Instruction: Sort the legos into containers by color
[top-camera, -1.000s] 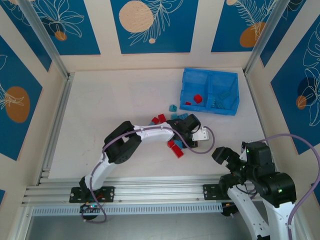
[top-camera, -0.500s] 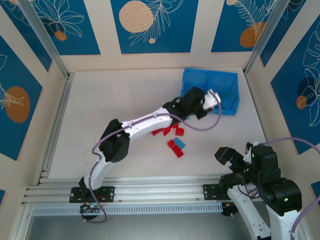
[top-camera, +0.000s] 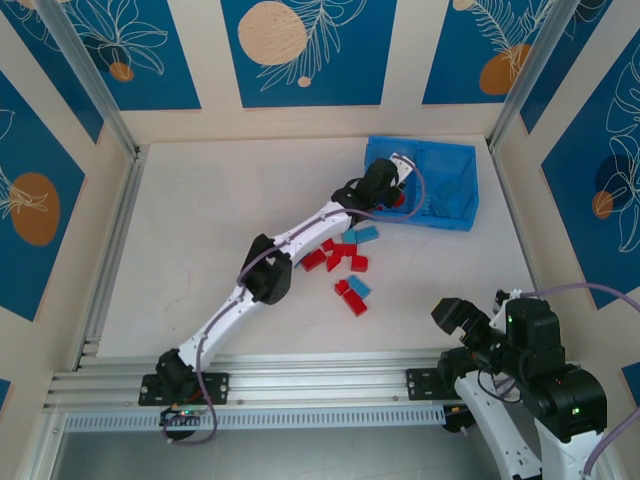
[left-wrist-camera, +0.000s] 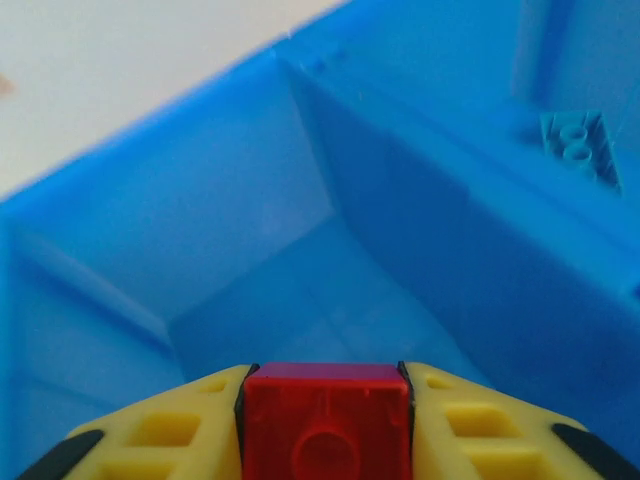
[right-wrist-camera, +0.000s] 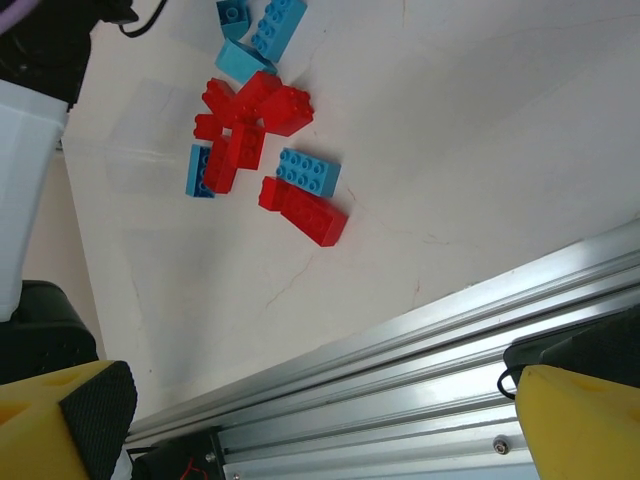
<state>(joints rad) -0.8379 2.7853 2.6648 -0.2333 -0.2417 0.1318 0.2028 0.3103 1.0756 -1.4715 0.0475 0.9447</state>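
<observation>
Red lego (left-wrist-camera: 325, 430) is clamped in left hand (left-wrist-camera: 325, 385) above left compartment (left-wrist-camera: 300, 300) of blue bin (top-camera: 470, 222); right hand (right-wrist-camera: 320, 420) fingers are spread apart.

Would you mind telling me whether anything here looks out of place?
Nothing stands out. The left fingers hold a red brick over the bin's left compartment, a teal brick lies in the right compartment, and mixed loose bricks wait on the table.

The bin (top-camera: 445, 220) is showing bright blue throughout. Inside it a teal brick (left-wrist-camera: 580, 145) is lying; over it a red brick (left-wrist-camera: 325, 425) is sitting between yellow fingers (left-wrist-camera: 480, 430). Near the bin, red and light-blue bricks (top-camera: 358, 263) are lying mixed on the white table (top-camera: 200, 220).
</observation>
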